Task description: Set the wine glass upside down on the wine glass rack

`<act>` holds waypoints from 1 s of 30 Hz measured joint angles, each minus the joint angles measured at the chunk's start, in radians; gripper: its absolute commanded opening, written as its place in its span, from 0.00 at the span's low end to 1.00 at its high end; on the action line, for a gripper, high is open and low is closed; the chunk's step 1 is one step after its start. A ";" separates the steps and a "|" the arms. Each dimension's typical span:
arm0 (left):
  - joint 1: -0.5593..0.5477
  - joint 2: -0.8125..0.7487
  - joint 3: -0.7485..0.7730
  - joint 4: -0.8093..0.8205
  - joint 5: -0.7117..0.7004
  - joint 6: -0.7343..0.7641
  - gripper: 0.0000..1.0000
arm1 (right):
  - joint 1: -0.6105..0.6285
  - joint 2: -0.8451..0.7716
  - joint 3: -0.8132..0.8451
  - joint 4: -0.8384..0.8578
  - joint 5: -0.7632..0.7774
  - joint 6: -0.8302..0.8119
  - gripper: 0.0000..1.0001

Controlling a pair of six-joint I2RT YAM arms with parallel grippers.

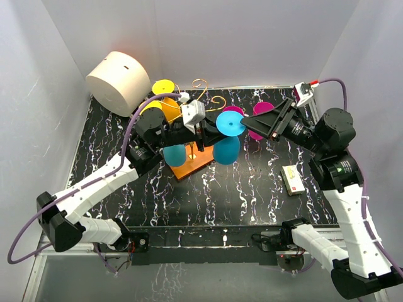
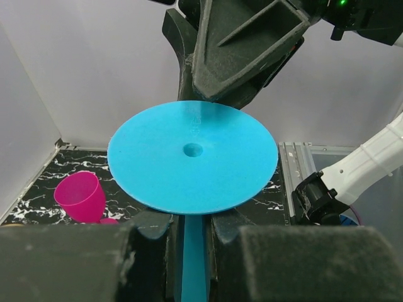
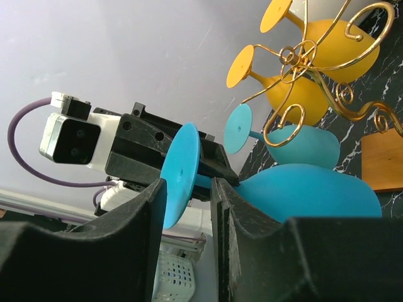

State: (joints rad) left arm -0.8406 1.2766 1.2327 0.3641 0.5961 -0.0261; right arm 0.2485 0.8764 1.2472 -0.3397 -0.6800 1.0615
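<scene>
Nearest, the two arms rise from the near edge of the black marbled table (image 1: 220, 195), and a small box (image 1: 293, 179) lies flat by the right arm. Further in, the left gripper (image 1: 211, 133) is clamped on the stem of a blue wine glass (image 1: 230, 123). Its wrist view shows the stem pinched between the two pads (image 2: 151, 242), with the round foot spread just above them. That glass is held foot up and bowl down, tilted, just to the right of the wine glass rack (image 1: 192, 163), above the right edge of its wooden base. It is not on the gold wire. The right gripper (image 1: 247, 119) meets it from the other side. Its fingers (image 3: 217, 214) are apart and straddle the rim of the foot, and I cannot tell whether they touch it. A second blue glass (image 1: 174, 154) hangs bowl down at the left of the rack. Behind it, two yellow glasses (image 1: 165, 107) hang from the curled arms, stems in the scrolls. Two pink glasses (image 1: 261, 112) stand on the table beyond the held glass, near the right gripper. Farthest back, a cream cylinder (image 1: 119, 82) lies on its side in the far left corner against the white wall.
</scene>
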 measured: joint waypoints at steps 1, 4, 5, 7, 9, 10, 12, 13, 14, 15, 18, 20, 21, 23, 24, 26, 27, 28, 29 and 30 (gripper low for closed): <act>0.000 0.005 0.000 0.001 0.001 0.000 0.00 | 0.000 0.000 -0.005 0.001 0.000 0.003 0.30; 0.000 0.012 0.000 0.003 0.002 -0.005 0.00 | 0.000 0.000 -0.026 0.010 -0.001 0.011 0.24; 0.000 0.012 0.000 0.004 0.002 -0.009 0.00 | 0.000 0.000 -0.038 0.019 0.000 0.014 0.22; 0.001 0.012 0.000 0.002 0.003 -0.013 0.00 | 0.000 -0.004 -0.058 0.046 0.000 0.027 0.15; 0.002 0.014 0.000 0.001 0.003 -0.019 0.01 | 0.000 -0.011 -0.073 0.075 0.000 0.040 0.05; 0.002 0.015 0.000 0.001 0.003 -0.024 0.08 | 0.000 -0.014 -0.078 0.087 0.000 0.045 0.00; 0.002 0.015 0.000 0.003 0.002 -0.035 0.32 | 0.000 -0.018 -0.080 0.094 0.000 0.053 0.00; 0.002 0.015 -0.001 0.005 0.000 -0.045 0.43 | 0.000 -0.018 -0.081 0.096 -0.001 0.064 0.00; 0.003 0.014 -0.003 0.011 -0.007 -0.060 0.49 | 0.000 -0.019 -0.081 0.097 0.001 0.067 0.00; 0.006 0.010 -0.008 0.023 -0.014 -0.088 0.53 | 0.000 -0.019 -0.081 0.097 0.005 0.067 0.00; 0.006 -0.014 -0.040 0.041 -0.023 -0.164 0.58 | 0.000 -0.019 -0.081 0.095 0.031 0.066 0.00; 0.005 -0.043 -0.070 0.050 -0.032 -0.224 0.59 | 0.000 -0.019 -0.081 0.087 0.042 0.064 0.00; 0.005 -0.063 -0.086 0.047 -0.040 -0.251 0.59 | 0.000 -0.019 -0.081 0.081 0.044 0.065 0.00; 0.005 -0.104 -0.111 0.026 -0.066 -0.301 0.60 | 0.000 -0.019 -0.081 0.074 0.050 0.064 0.00; 0.005 -0.130 -0.122 0.013 -0.084 -0.329 0.61 | 0.000 -0.019 -0.081 0.070 0.053 0.064 0.00; 0.005 -0.177 -0.130 -0.021 -0.132 -0.389 0.61 | 0.000 -0.019 -0.081 0.060 0.060 0.063 0.00; 0.005 -0.196 -0.130 -0.038 -0.161 -0.426 0.62 | 0.000 -0.020 -0.081 0.054 0.064 0.063 0.00; 0.005 -0.211 -0.130 -0.047 -0.182 -0.456 0.62 | 0.000 -0.020 -0.081 0.051 0.067 0.063 0.00; 0.005 -0.227 -0.129 -0.061 -0.213 -0.501 0.62 | 0.000 -0.021 -0.081 0.051 0.073 0.063 0.00; 0.005 -0.236 -0.127 -0.075 -0.240 -0.544 0.62 | 0.000 -0.023 -0.083 0.051 0.078 0.062 0.00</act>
State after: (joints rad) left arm -0.8352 1.0405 1.1061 0.2890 0.3565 -0.5701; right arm 0.2485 0.8539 1.1641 -0.2890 -0.6022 1.1236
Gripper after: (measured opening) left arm 0.619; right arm 0.023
